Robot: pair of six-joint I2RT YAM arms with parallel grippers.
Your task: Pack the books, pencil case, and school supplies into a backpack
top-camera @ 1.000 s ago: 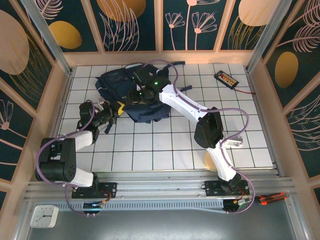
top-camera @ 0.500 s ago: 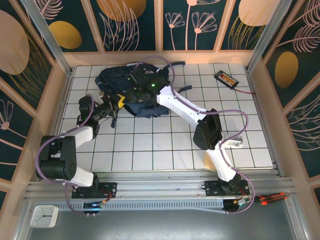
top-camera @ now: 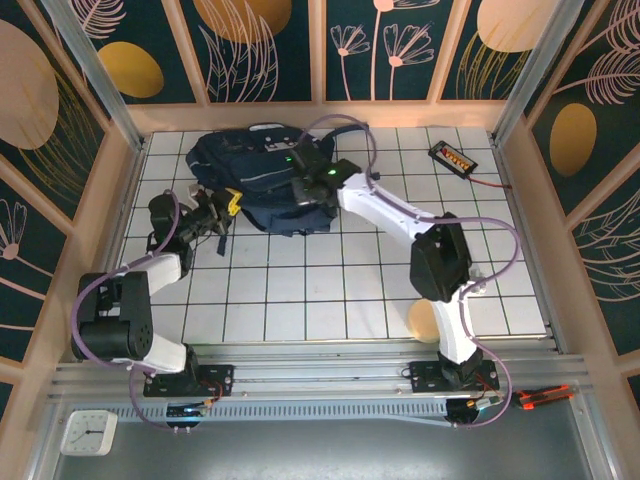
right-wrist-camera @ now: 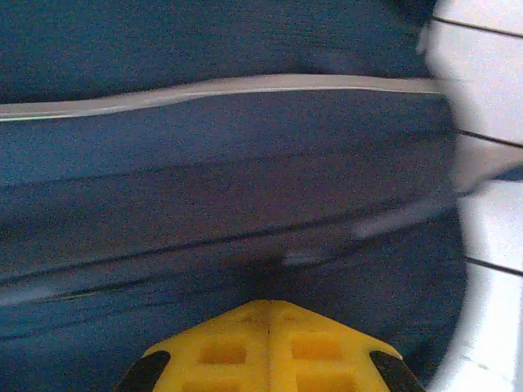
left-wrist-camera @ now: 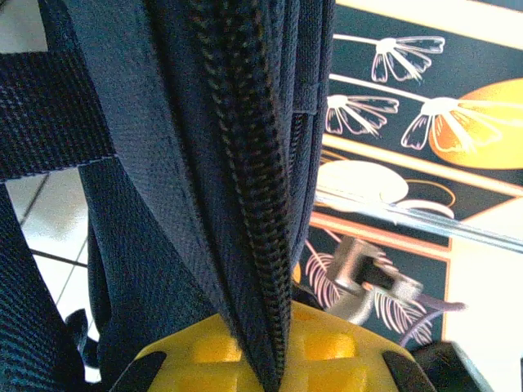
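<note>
The navy backpack point(top-camera: 243, 168) lies at the back left of the tiled table. My left gripper point(top-camera: 229, 204) is at its left edge. In the left wrist view, the yellow jaws of the left gripper point(left-wrist-camera: 274, 359) are shut on a fold of the backpack point(left-wrist-camera: 163, 163) along its zip. My right gripper point(top-camera: 303, 187) is over the bag's right side. In the right wrist view, the right gripper point(right-wrist-camera: 268, 307) is shut, its tips against the backpack point(right-wrist-camera: 204, 163) fabric; nothing shows between them. The books, pencil case and school supplies are out of view.
A black device with orange buttons point(top-camera: 452, 157) and its cable lie at the back right. A round tan disc point(top-camera: 421, 318) sits beside the right arm's lower link. Wooden walls bound the table point(top-camera: 300, 290) on three sides.
The right gripper has gone from open to shut and moved right over the bag. The backpack has shifted toward the back wall, and the left gripper went back-left with its fold.
</note>
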